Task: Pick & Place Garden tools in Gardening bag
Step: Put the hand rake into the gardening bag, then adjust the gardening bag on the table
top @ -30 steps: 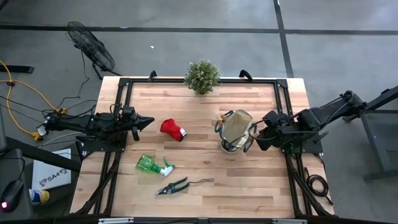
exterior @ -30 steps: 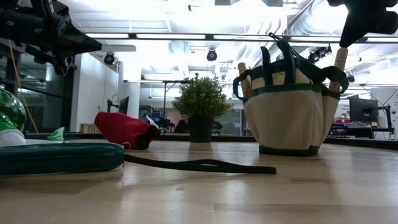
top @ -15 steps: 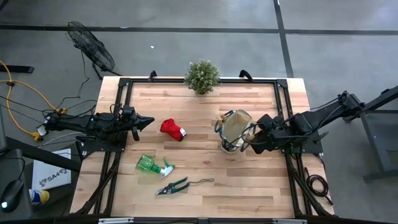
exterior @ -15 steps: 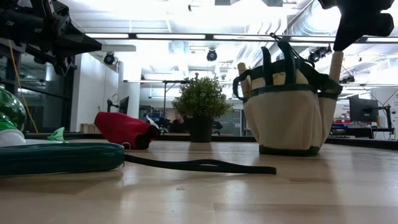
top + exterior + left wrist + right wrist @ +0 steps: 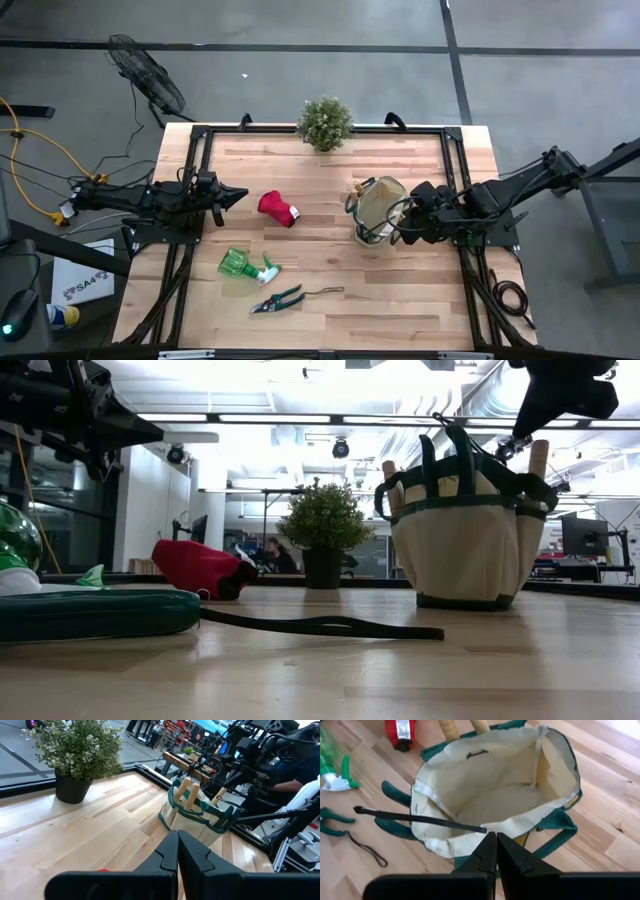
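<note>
The tan gardening bag (image 5: 380, 208) with green trim stands upright at the table's right, with wooden tool handles (image 5: 192, 794) sticking up from its outer pockets. My right gripper (image 5: 496, 836) hangs over the bag's right rim, slanting down, shut on nothing, near a thin dark strip (image 5: 420, 819) that reaches across the open mouth. A red glove (image 5: 278, 208), a green spray bottle (image 5: 245, 267) and green-handled pruners (image 5: 278, 299) lie on the table's left half. My left gripper (image 5: 240, 194) waits shut at the left edge, pointing level toward the glove. My right gripper holds nothing. The fingers come from the table's right, slanting down. The strip juts out toward the table's left, clear above the bag's opening, one end (image 5: 356, 810) past the far rim.
A bushy potted plant (image 5: 325, 122) stands at the middle of the far edge. The pruners' dark cord (image 5: 320, 626) trails over the boards near the front. Bare wood lies between the bag and the glove. Black frame rails run along the table's edges.
My right gripper has moved toward the table's left, from beside the bag's right side to over its rim, tipping a little further downward. It has stayed shut. The bag and the loose tools have not moved.
</note>
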You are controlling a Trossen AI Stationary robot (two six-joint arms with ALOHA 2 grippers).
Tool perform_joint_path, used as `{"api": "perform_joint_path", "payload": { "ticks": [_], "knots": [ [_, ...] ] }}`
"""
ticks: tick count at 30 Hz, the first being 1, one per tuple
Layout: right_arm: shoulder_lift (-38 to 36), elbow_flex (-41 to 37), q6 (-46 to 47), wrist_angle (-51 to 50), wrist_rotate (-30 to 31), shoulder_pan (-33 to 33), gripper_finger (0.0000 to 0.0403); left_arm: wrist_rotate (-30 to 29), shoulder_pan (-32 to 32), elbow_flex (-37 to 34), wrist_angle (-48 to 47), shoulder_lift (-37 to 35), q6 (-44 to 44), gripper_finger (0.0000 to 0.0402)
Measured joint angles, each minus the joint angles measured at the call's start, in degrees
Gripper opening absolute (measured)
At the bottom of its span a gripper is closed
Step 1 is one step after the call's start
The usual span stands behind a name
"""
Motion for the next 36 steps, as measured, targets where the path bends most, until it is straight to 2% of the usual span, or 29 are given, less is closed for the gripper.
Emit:
{"api": "perform_joint_path", "payload": {
  "ticks": [10, 21, 36],
  "knots": [
    [-1.38, 0.00, 0.07, 1.47, 2.84, -0.02, 0.0002, 0.20, 0.01, 0.00, 0.02, 0.01, -0.18, 0.0000],
    [-6.23, 0.00, 0.07, 2.02, 9.10, -0.02, 0.0002, 0.22, 0.01, 0.00, 0.04, 0.01, -0.31, 0.0000],
    [-6.64, 0.00, 1.27, 1.13, 8.21, -0.02, 0.0002, 0.87, 0.01, 0.00, 0.06, 0.01, -1.25, 0.0000]
  ]
}}
